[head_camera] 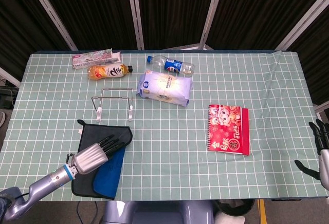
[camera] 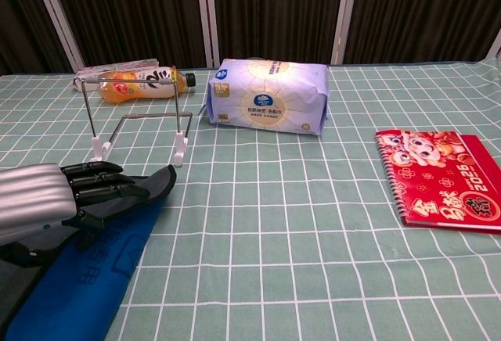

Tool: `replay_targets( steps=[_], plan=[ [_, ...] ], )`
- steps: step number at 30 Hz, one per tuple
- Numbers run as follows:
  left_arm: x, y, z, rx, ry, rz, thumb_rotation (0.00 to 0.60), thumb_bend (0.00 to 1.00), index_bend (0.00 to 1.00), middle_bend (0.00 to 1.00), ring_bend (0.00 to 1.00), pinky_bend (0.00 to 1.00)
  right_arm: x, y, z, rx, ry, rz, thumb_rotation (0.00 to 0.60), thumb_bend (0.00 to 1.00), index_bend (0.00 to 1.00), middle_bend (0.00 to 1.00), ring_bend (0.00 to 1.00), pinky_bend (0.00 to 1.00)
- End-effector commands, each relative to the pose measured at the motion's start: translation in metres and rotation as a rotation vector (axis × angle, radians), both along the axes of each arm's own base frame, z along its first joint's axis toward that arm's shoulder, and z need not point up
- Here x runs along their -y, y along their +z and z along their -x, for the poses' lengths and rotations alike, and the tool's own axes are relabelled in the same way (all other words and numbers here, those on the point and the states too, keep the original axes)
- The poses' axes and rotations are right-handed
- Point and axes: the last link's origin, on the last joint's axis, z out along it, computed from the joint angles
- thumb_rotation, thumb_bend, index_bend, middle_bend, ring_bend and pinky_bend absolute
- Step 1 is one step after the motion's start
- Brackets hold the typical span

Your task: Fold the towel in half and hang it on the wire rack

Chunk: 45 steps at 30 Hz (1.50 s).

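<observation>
Left hand [head_camera: 92, 154] grips the towel [head_camera: 110, 165] edge mid-fold; rack [head_camera: 113, 100] stands just beyond, its bar crosswise. Right hand [head_camera: 321, 147], empty with fingers apart, sits well apart.

The bench [head_camera: 257, 80] wears a pale green cloth ruled with white squares. The towel [head_camera: 92, 134] is dark grey on top, and its turned-over flap shows bright blue. The left hand [head_camera: 95, 152] on it is silver with black fingers [camera: 98, 184]. The booklet [head_camera: 229, 129] is red with gold lettering, the bottle [head_camera: 108, 71] orange, the soft packet [head_camera: 164, 86] white and pale blue, the rack [head_camera: 113, 100] bare silver wire.
</observation>
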Motion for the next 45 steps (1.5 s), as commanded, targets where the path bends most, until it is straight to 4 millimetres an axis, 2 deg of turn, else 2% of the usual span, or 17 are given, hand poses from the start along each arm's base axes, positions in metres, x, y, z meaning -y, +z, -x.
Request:
replay_targets(
  steps=[1,20,31,45],
  plan=[
    [0.001,0.001,0.004,-0.001,0.009,-0.001,0.600,0.59,0.70,0.00,0.00,0.00,0.000,0.000,0.000,0.001,0.001,0.000,0.600,0.00,0.00,0.00,0.00,0.00],
    [0.008,0.018,0.037,-0.029,0.092,-0.002,0.600,0.59,0.70,0.00,0.00,0.00,-0.001,-0.001,-0.002,-0.001,0.008,-0.005,0.600,0.00,0.00,0.00,0.00,0.00],
    [0.005,0.026,0.053,-0.053,0.120,-0.021,0.600,0.59,0.71,0.00,0.00,0.00,-0.001,-0.002,-0.004,-0.004,0.011,-0.005,0.600,0.00,0.00,0.00,0.00,0.00],
    [0.001,0.034,0.063,-0.064,0.133,-0.027,0.600,0.58,0.71,0.00,0.00,0.00,-0.001,-0.003,-0.005,-0.009,0.012,-0.006,0.600,0.00,0.00,0.00,0.00,0.00]
  ],
)
